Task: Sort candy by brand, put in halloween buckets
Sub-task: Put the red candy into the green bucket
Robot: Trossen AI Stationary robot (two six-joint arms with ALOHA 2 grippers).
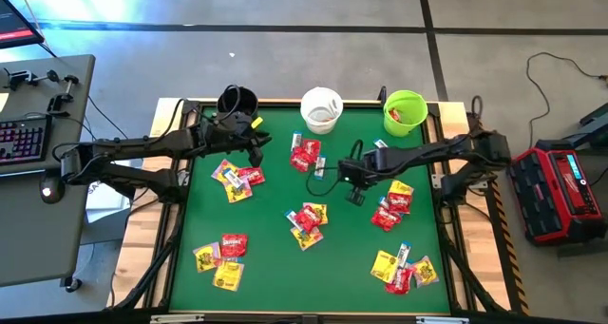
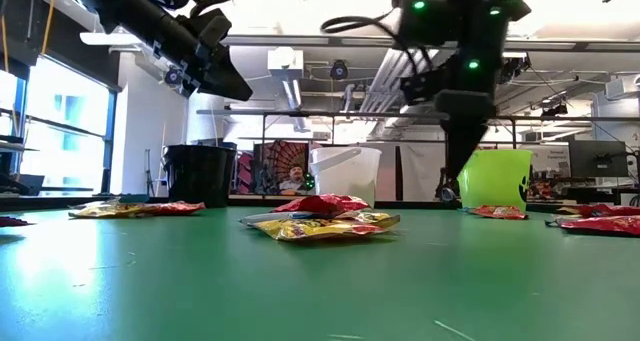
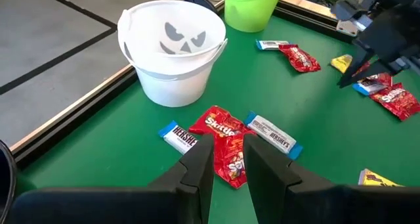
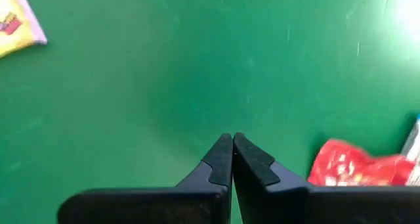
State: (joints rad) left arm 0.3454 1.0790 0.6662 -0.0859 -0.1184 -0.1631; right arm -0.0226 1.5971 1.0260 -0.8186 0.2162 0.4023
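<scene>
Candy is scattered in small heaps over the green counter (image 1: 275,267). Red packets (image 1: 305,154) lie at about twelve o'clock from the counter's middle, just below the white bucket (image 1: 321,109); in the left wrist view this heap is seen as a red packet (image 3: 226,142) flanked by two slim white-and-blue bars (image 3: 273,136), close to the white pail with its pumpkin face. A mixed red and yellow heap (image 1: 307,222) lies near the middle, another (image 1: 237,180) at ten o'clock, one (image 1: 221,256) at seven o'clock, one (image 1: 403,270) at five o'clock and one (image 1: 393,206) at three o'clock.

The three buckets are lined up along the far edge: the black bucket (image 1: 237,103) at eleven o'clock, the white one at twelve, the lime green bucket (image 1: 405,112) at one o'clock. Something red is seen inside the white and the green ones.

The left claw (image 1: 255,145) is held above the counter just beside the black bucket, between it and the twelve o'clock heap; its fingers (image 3: 200,168) are parted by a narrow gap, and nothing can be made out between them. The right claw (image 1: 355,197) is held near the counter's middle, at nine o'clock from the three o'clock heap; its fingers (image 4: 222,159) are pressed together over bare green cloth, empty, with a red packet (image 4: 357,166) just beside.
</scene>
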